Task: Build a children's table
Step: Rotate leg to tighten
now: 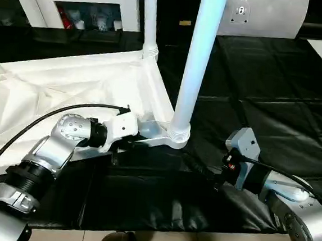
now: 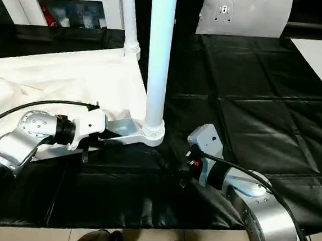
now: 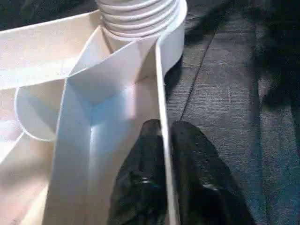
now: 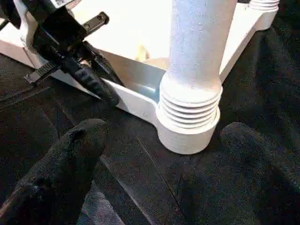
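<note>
Left wrist: left hand (image 3: 163,140) pinches table rim (image 3: 161,84) (thin).

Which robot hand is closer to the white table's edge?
Left. The left end effector pinches the table's rim beside the near leg. The right end effector sits open, just off the table, facing that leg's socket.

The table top (image 1: 68,90) lies upside down on the counter (image 1: 275,108); my left hand (image 3: 163,140) pinches its near rim, my right hand (image 4: 159,154) waits beside the corner leg (image 1: 197,61).
</note>
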`<state>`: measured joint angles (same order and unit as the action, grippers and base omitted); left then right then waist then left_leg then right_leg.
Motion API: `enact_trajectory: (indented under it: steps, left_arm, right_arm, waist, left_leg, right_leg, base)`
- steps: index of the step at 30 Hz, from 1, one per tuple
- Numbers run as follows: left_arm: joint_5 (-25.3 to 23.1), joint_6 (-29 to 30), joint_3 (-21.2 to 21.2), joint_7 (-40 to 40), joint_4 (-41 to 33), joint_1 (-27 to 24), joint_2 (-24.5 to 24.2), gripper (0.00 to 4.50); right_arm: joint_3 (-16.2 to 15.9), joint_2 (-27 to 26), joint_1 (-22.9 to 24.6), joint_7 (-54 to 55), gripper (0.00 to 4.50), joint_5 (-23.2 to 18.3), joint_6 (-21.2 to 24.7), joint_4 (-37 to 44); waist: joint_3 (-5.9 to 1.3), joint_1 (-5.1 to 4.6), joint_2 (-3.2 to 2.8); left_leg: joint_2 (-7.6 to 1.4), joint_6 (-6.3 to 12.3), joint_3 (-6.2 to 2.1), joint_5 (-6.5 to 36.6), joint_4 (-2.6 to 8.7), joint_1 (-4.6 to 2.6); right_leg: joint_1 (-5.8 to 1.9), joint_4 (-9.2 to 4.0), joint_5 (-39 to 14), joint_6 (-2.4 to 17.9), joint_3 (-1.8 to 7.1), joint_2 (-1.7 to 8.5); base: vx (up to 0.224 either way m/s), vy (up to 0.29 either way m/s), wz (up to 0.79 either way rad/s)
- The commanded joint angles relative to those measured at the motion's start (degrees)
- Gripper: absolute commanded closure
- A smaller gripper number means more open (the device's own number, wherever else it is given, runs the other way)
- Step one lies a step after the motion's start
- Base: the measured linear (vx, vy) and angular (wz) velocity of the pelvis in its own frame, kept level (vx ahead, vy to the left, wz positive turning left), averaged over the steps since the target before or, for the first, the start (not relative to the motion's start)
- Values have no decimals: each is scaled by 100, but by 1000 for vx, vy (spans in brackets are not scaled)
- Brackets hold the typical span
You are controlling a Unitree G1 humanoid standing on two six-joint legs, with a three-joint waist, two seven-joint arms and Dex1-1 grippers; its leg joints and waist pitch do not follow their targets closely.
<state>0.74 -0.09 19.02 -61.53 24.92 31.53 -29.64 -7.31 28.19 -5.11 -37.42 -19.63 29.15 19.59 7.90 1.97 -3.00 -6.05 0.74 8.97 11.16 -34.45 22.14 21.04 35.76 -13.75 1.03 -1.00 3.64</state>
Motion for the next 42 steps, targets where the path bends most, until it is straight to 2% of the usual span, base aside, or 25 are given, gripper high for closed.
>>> enact_trajectory:
  steps: [1, 4, 9, 10, 11, 16, 22, 23, 24, 25, 26, 27, 29, 32, 34, 35, 37, 38, 39, 42]
  left_arm:
    - [-151, -37, 76, 69, 194, -62, 36, 434]
    - [-128, -73, 43, 71, 226, -66, 47, 448]
    - [-106, -94, 23, 30, 195, -118, 48, 448]
    - [-110, -109, 23, 17, 193, -121, 50, 448]
    - [-110, -162, 23, -7, 202, -115, 55, 448]
    - [-115, -396, 67, -155, 185, -96, 30, 448]
    - [-126, -766, 229, -543, 170, 28, -18, 448]
    - [-140, -814, 264, -605, 169, 50, -29, 448]
    - [-116, -853, 302, -726, 147, 65, -38, 448]
    - [-94, -869, 322, -802, 131, 71, -41, 448]
    - [-82, -876, 336, -847, 114, 72, -41, 448]
    - [-71, -883, 351, -892, 98, 72, -41, 448]
    - [-55, -906, 425, -1061, 28, 87, -41, 448]
    - [-52, -922, 465, -1138, -10, 98, -36, 448]
    - [-87, -980, 522, -1240, -34, 125, -19, 448]
    - [-117, -1041, 552, -1293, -34, 144, -7, 448]
    - [-136, -1080, 559, -1339, -28, 153, 5, 448]
    - [-153, -1107, 573, -1373, -26, 159, 17, 448]
    - [-164, -1121, 581, -1392, -26, 162, 24, 448]
    - [-192, -1153, 619, -1444, -26, 175, 43, 450]
  right_arm:
    - [-31, -14, -1, -13, 0, 8, -46, 23]
    - [-27, -19, -19, -16, 0, 0, -36, 16]
    - [13, -5, -5, -42, 0, -7, -50, 6]
    - [40, 5, -16, -51, 0, -5, -68, -12]
    - [53, 31, -34, -108, 0, -18, -94, -31]
    - [143, 95, -84, -368, 0, -264, -25, -44]
    - [227, 340, -270, -857, 0, -273, -335, -442]
    - [211, 402, -307, -922, 0, -218, -395, -525]
    - [223, 444, -376, -1029, 0, -215, -472, -634]
    - [234, 461, -419, -1092, 0, -224, -516, -695]
    - [231, 486, -456, -1167, 0, -241, -529, -733]
    - [227, 511, -492, -1240, 0, -257, -541, -770]
    - [167, 640, -659, -1537, 0, -266, -603, -932]
    - [115, 700, -756, -1664, 0, -222, -679, -1038]
    - [3, 714, -953, -1921, 0, -190, -803, -1279]
    - [-98, 683, -1099, -2062, 0, -139, -927, -1476]
    - [-158, 647, -1193, -2123, 0, -87, -1016, -1622]
    - [-237, 597, -1294, -2180, 0, -25, -1098, -1775]
    - [-280, 565, -1352, -2215, 0, 9, -1139, -1863]
    - [-420, 352, -1649, -2172, 38, 243, -1375, -2317]
  waist:
    - [-391, -25, 84]
    - [-369, -22, 76]
    - [-360, -29, 78]
    - [-334, -40, 101]
    - [-347, -33, 92]
    - [-326, -36, 100]
    - [-323, -35, 112]
    - [-337, -30, 109]
    - [-331, -13, 20]
    - [-354, -33, 66]
    - [-368, -30, 67]
    - [-397, -21, 60]
    - [-391, -8, 55]
    - [-418, 8, 78]
    - [-405, 16, 79]
    - [-379, 23, 90]
    - [-381, 46, 83]
    - [-375, 32, 96]
    - [-376, 41, 80]
    - [-385, 57, 82]
  left_leg:
    - [-683, 433, -251, 830, 470, -108]
    - [-693, 368, -252, 998, 485, -129]
    - [-693, 271, -260, 1138, 506, -123]
    - [-692, 276, -256, 1145, 514, -116]
    - [-688, 288, -256, 1106, 506, -117]
    - [-699, 330, -264, 1147, 517, -108]
    - [-693, 398, -254, 1041, 511, -110]
    - [-695, 440, -247, 895, 504, -108]
    - [-701, 479, -255, 790, 500, -108]
    - [-705, 534, -251, 745, 496, -108]
    - [-707, 569, -254, 665, 489, -110]
    - [-708, 671, -240, 454, 461, -112]
    - [-709, 867, -238, 227, 435, -91]
    - [-715, 1016, -221, 20, 398, -86]
    - [-708, 1066, -218, 64, 395, -70]
    - [-722, 1022, -207, 231, 415, -72]
    - [-738, 942, -186, 382, 426, -111]
    - [-736, 922, -178, 416, 432, -113]
    - [-739, 891, -171, 388, 440, -118]
    - [-735, 818, -149, 424, 451, -114]
  right_leg:
    - [-162, -430, -411, 1596, 295, 611]
    - [-137, -450, -621, 1583, 303, 612]
    - [-129, -468, -843, 1512, 312, 620]
    - [-116, -480, -865, 1495, 317, 617]
    - [-125, -478, -852, 1479, 320, 623]
    - [-118, -488, -921, 1453, 320, 628]
    - [-114, -491, -807, 1471, 314, 627]
    - [-123, -470, -605, 1486, 313, 626]
    - [-118, -447, -379, 1523, 305, 626]
    - [-131, -434, -156, 1581, 292, 612]
    - [-135, -414, -6, 1614, 287, 613]
    - [-139, -369, 388, 1680, 275, 609]
    - [-142, -322, 839, 1781, 252, 617]
    - [-144, -279, 1152, 1828, 239, 619]
    - [-143, -284, 1053, 1861, 223, 629]
    - [-134, -313, 781, 1863, 222, 632]
    - [-108, -336, 555, 1870, 224, 626]
    - [-103, -335, 519, 1881, 222, 620]
    - [-101, -329, 501, 1879, 218, 614]
    - [-86, -313, 471, 1881, 209, 628]
  base:
    - [0, 0, 0]
    - [0, 0, 0]
    - [0, 0, 0]
    - [0, 0, 0]
    - [0, 0, 0]
    - [0, 0, 0]
    - [0, 0, 0]
    - [0, 0, 0]
    - [0, 0, 0]
    - [0, 0, 0]
    - [0, 0, 0]
    - [0, 0, 0]
    - [0, 0, 0]
    - [0, 0, 0]
    - [0, 0, 0]
    - [0, 0, 0]
    - [0, 0, 0]
    - [0, 0, 0]
    - [0, 0, 0]
    - [0, 0, 0]
